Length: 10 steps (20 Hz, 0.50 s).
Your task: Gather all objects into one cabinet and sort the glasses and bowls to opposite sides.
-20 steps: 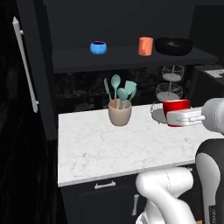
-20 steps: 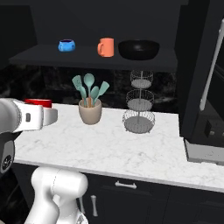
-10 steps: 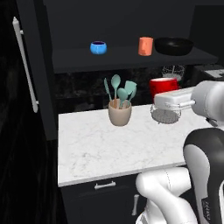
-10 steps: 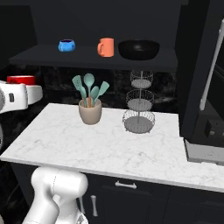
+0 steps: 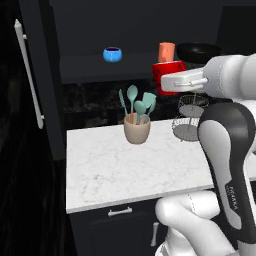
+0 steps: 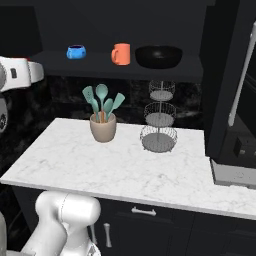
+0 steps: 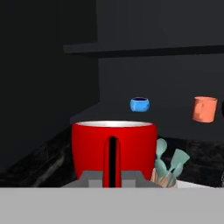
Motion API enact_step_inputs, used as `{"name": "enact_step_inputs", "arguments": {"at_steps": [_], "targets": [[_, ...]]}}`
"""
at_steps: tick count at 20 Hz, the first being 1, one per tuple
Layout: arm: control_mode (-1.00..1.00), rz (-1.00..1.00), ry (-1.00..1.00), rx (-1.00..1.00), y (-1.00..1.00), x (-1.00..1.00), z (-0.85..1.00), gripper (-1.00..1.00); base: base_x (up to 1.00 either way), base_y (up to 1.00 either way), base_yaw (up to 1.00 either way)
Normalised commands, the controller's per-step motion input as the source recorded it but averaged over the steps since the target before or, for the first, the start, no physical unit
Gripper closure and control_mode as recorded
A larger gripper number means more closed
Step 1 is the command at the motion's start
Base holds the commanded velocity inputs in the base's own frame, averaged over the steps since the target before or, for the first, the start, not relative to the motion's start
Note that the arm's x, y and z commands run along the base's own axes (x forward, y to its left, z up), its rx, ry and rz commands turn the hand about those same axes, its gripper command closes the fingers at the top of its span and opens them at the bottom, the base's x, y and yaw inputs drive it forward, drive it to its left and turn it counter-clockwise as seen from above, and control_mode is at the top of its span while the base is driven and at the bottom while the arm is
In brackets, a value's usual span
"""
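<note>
My gripper (image 5: 168, 80) is shut on the red mug (image 5: 169, 69) and holds it upright at shelf height, in front of the open black cabinet (image 5: 95, 70). On the shelf stand the small blue bowl (image 5: 112, 53) to the left, the orange mug (image 5: 166, 51) just behind the red one, and the wide black bowl (image 5: 199, 52) at the right. In the hand view the red mug (image 7: 113, 148) sits close with its handle toward the camera, clamped by my gripper (image 7: 112, 177); the blue bowl (image 7: 139, 104) and orange mug (image 7: 204, 109) lie beyond. From the right, the blue bowl (image 6: 76, 51), orange mug (image 6: 120, 54) and black bowl (image 6: 158, 56) line the shelf.
A beige crock with teal spatulas (image 5: 137, 126) and a wire tiered basket (image 5: 190, 117) stand on the white marble counter (image 5: 115, 175) below the shelf. The cabinet door with its long white handle (image 5: 29, 75) hangs open at the left. Drawers run under the counter.
The arm has lifted the red mug from just above the counter up to shelf height and carried it left, toward the cabinet. The shelf items have not moved.
</note>
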Motion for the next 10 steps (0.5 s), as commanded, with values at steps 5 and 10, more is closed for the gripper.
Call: {"name": "enact_step_inputs", "arguments": {"at_steps": [5, 10], "targets": [[-1.0, 0.04, -0.01, 0.0, 0.42, 0.52, 0.01, 1.0, 0.0, 0.0, 0.0], [-1.0, 0.05, -0.24, 0.03, 0.03, 0.26, -0.21, 1.0, 0.0, 0.0, 0.0]]}}
